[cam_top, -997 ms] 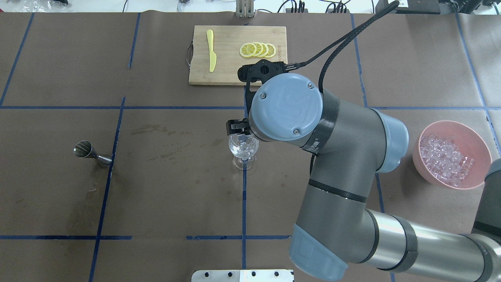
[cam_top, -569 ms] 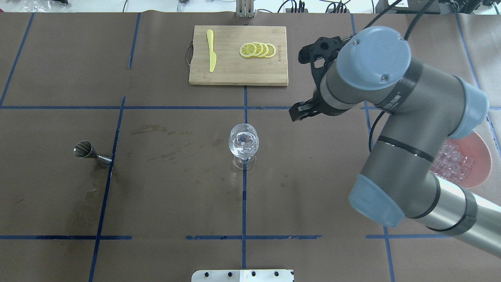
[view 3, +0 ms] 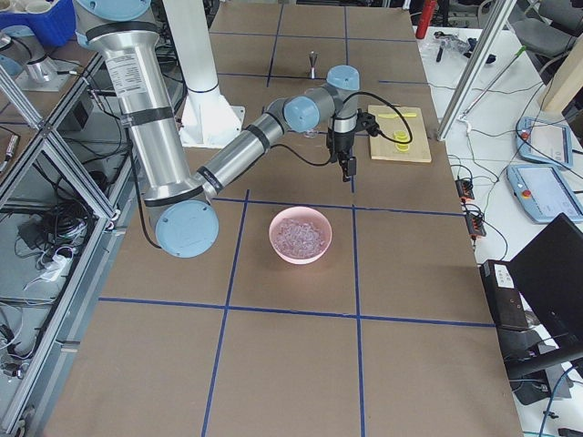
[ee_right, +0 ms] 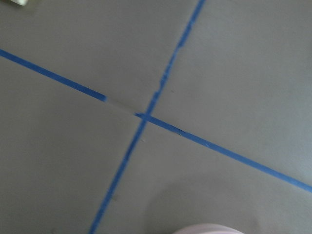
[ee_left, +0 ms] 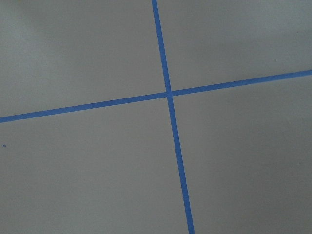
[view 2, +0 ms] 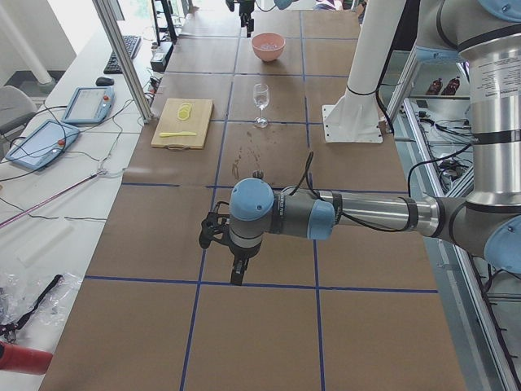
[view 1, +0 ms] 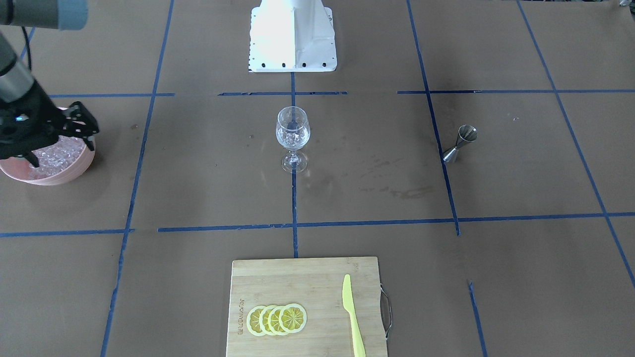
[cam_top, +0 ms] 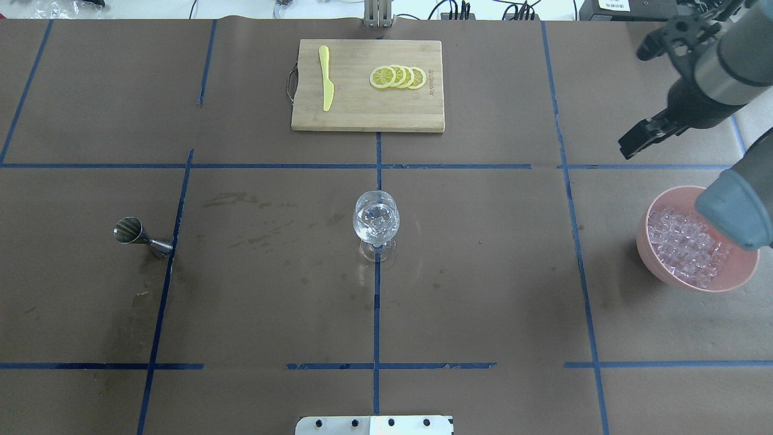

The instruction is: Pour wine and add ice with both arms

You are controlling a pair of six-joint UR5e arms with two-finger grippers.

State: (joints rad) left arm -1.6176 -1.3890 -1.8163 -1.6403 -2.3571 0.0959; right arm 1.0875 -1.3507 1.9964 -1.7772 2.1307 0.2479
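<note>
A clear wine glass (cam_top: 375, 220) stands upright at the table's middle with a few ice cubes in its bowl; it also shows in the front view (view 1: 292, 131). The ice (cam_top: 685, 241) is heaped in a pink bowl (cam_top: 658, 266) at the right. My right gripper (cam_top: 634, 145) hangs in the air just beyond the bowl, apart from it. In the front view (view 1: 62, 148) its fingers look spread and empty. My left gripper (view 2: 236, 273) hovers high over bare table far off to the left. It shows only in the exterior left view, so I cannot tell whether it is open or closed.
A steel jigger (cam_top: 136, 234) stands at the left. A bamboo cutting board (cam_top: 367, 118) at the far middle carries lemon slices (cam_top: 398, 77) and a yellow knife (cam_top: 326, 78). The white base block (view 1: 292, 34) is at the near edge.
My right arm has swung from just above the wine glass away to the right, ending near the pink bowl. The glass stays put with ice in it.
</note>
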